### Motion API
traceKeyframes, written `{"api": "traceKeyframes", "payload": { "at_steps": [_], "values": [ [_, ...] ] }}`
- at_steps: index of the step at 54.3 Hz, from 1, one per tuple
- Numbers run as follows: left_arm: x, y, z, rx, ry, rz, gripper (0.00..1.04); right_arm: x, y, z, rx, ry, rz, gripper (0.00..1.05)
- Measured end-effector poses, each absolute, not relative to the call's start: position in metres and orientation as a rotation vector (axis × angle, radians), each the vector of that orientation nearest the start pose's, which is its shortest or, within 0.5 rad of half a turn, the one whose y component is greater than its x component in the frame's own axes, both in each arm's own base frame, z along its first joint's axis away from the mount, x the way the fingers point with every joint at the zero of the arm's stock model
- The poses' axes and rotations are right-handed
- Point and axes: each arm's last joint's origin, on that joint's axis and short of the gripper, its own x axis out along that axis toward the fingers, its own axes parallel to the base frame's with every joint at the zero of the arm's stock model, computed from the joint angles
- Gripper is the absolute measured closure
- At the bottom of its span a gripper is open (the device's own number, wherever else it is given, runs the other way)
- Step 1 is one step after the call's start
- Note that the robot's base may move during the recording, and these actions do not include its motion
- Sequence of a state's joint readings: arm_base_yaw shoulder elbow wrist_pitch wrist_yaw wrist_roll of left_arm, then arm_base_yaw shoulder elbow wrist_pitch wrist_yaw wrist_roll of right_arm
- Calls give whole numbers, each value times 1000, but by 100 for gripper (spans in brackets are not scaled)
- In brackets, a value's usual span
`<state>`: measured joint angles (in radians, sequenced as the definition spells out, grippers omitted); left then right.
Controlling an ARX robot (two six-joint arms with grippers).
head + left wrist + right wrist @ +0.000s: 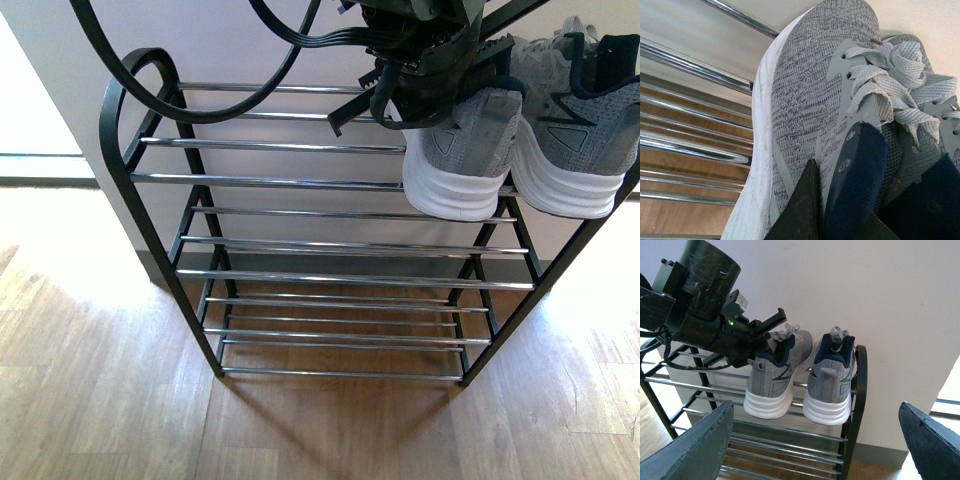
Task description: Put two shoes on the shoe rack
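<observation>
Evidently the task is nearly finished. Both grey sneakers sit on the top tier of the shoe rack (270, 181), toward its right end, heels facing the robot and toes toward the wall. The other sneaker (580, 130) stands free beside the rack's right upright, with nothing touching it, so that half looks done. The held sneaker (465, 150) stands just beside it on the left, and in the right wrist view its white sole looks level on the silver rods.

The left gripper (771, 335) is at that shoe's collar. In the left wrist view one dark finger (799, 212) lies against the outer knit wall and the other seems to be inside the opening, so the fingers appear clamped on the collar. The right gripper (815, 406) hangs back from the rack, its fingers spread wide and holding nothing.

What probably remains is for the left fingers to let go and lift clear without dragging the shoe off the rods.
</observation>
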<state>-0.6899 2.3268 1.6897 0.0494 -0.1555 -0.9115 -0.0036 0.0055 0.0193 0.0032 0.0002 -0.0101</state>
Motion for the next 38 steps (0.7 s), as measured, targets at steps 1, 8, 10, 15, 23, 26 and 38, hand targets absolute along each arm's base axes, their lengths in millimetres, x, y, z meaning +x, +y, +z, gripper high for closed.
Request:
{"api": "traceKeyframes", "payload": {
  "at_steps": [1, 8, 10, 15, 23, 26, 38],
  "values": [
    [400, -324, 145, -632, 722, -234, 103, 97, 0, 170, -10, -17, -4, 9],
    [401, -325, 147, -669, 712, -264, 91, 97, 0, 170, -10, -17, -4, 9],
    [401, -325, 147, -671, 713, -265, 86, 97, 0, 170, -10, -17, -4, 9],
    [401, -326, 147, -692, 726, -277, 70, 97, 0, 170, -10, -17, -4, 9],
    [400, -325, 148, -737, 766, -279, 45, 97, 0, 170, -10, -17, -4, 9],
    [398, -324, 153, -757, 793, -282, 33, 97, 0, 170, -10, -17, -4, 9],
    [376, -307, 197, -856, 849, -402, 10, 97, 0, 170, -10, -17, -4, 9]
  ]
}}
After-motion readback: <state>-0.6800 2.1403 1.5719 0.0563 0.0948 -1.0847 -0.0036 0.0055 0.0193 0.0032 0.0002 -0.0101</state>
